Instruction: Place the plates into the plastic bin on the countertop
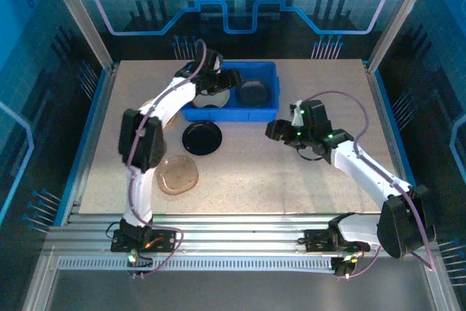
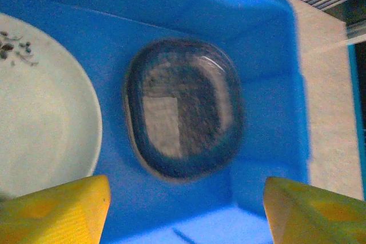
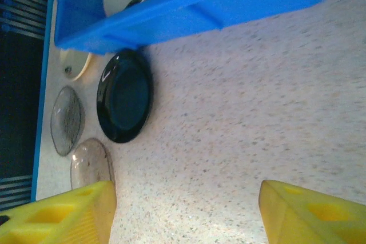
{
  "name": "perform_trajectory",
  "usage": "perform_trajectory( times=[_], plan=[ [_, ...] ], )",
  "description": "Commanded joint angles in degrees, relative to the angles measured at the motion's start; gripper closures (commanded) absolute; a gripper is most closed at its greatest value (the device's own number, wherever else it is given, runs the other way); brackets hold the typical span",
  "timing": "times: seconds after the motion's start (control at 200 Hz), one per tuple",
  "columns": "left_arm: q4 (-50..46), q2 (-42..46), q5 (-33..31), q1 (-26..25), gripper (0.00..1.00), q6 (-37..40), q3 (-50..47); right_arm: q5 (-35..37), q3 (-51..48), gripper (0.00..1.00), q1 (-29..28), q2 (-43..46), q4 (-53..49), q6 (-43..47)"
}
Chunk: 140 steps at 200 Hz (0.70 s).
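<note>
My left gripper [image 2: 187,204] hangs over the plastic bin [image 2: 257,21], fingers spread wide with nothing between them. Straight below it a grey plate [image 2: 183,110] lies on the bin floor, and a cream plate [image 2: 40,112] with small marks sits beside it, off my left finger. So at least two plates are in.

My right gripper [image 3: 187,198] is also spread and empty, well above the countertop [image 3: 257,112] outside the bin. Ahead of it, toward my left finger, a black plate [image 3: 124,95] lies flat just beside the bin wall. Past that are a clear plate [image 3: 67,119], a second clear plate [image 3: 91,164] and a pale plate [image 3: 74,64], all waiting on the countertop. I judge the job partway done, with four to go. My own left arm reaches across that side, so it could crowd the right gripper's path to them
</note>
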<state>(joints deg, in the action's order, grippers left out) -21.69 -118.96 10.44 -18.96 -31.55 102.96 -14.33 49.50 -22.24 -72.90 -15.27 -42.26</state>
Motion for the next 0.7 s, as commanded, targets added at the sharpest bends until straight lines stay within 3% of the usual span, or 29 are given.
perform_trajectory(
  times=[0.0, 0.25, 0.49, 0.695],
  plan=[
    [5.12, 12.61, 2.05, -0.98, 0.27, 0.07, -11.28, 0.09, 0.52, 0.33, -4.29, -2.78, 4.75, -1.54],
    [6.87, 37.54, -2.45, -1.28, 0.26, -0.05, -38.99, -1.65, 0.54, 0.44, -12.89, -10.35, 12.44, -6.48],
    [0.62, 48.25, -0.57, -1.08, 0.27, -1.72, -47.19, -3.07, 4.5, 0.53, -18.92, -18.99, 17.57, -10.2],
    [-0.19, 54.66, 0.05, -0.69, 0.28, -4.54, -54.68, -7.99, 11.17, 0.72, -20.59, -28.58, 17.01, -10.22]
  ],
)
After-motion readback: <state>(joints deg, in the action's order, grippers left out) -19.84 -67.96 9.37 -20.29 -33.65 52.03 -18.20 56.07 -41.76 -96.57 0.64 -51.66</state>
